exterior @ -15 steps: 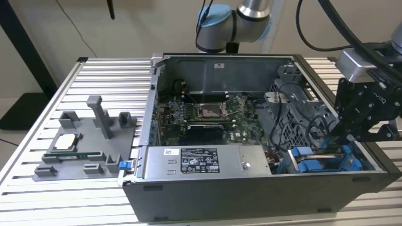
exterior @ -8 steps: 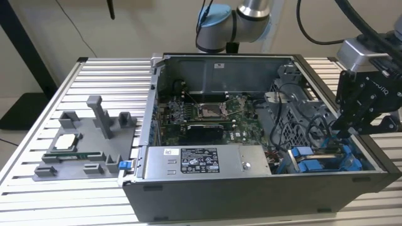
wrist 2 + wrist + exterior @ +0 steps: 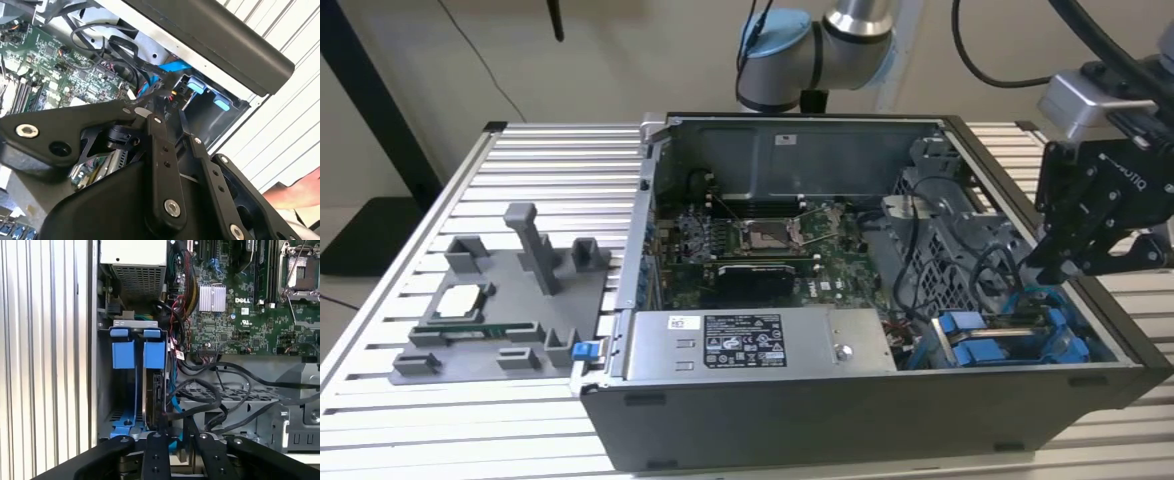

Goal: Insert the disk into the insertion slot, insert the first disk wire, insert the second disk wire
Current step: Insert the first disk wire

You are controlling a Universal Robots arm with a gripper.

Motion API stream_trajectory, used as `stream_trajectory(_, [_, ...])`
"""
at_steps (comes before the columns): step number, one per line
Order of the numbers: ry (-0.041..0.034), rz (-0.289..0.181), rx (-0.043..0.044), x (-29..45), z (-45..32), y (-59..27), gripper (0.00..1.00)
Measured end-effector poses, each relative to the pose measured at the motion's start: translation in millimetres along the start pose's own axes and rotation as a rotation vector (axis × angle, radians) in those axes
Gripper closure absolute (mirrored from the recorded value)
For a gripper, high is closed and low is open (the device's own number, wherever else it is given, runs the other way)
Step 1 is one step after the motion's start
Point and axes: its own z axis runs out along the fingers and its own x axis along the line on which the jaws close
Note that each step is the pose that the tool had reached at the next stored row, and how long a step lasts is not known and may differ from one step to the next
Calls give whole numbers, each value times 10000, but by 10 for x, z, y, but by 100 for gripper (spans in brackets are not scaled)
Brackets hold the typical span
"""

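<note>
The disk (image 3: 152,390) stands on edge in the insertion slot (image 3: 1001,335), under the blue tabs (image 3: 154,354) of the bay; the neighbouring rail beside it holds nothing. My gripper (image 3: 175,432) hovers over the disk's end nearest the wrist. Its fingers stand close together with the plug of a black disk wire (image 3: 218,399) between them. In the second wrist view the gripper (image 3: 175,127) sits just above the blue bay corner. From the exterior view the gripper (image 3: 1047,272) hangs over the case's right rim.
A grey power-supply box (image 3: 754,340) lies along the case front and the motherboard (image 3: 761,245) behind it. Loose black cables cross the perforated cage (image 3: 240,395). A grey fixture plate (image 3: 507,300) lies at the exterior view's left. A person's hand (image 3: 295,192) rests outside the case.
</note>
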Motion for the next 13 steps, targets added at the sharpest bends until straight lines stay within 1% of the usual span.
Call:
stream_trajectory(6, [0, 0, -6, -25, -3, -99, 0])
stream_trajectory(11, [0, 2, -32, -29, -5, -219, 0])
stream_trajectory(13, [0, 2, -40, -29, -5, -254, 0])
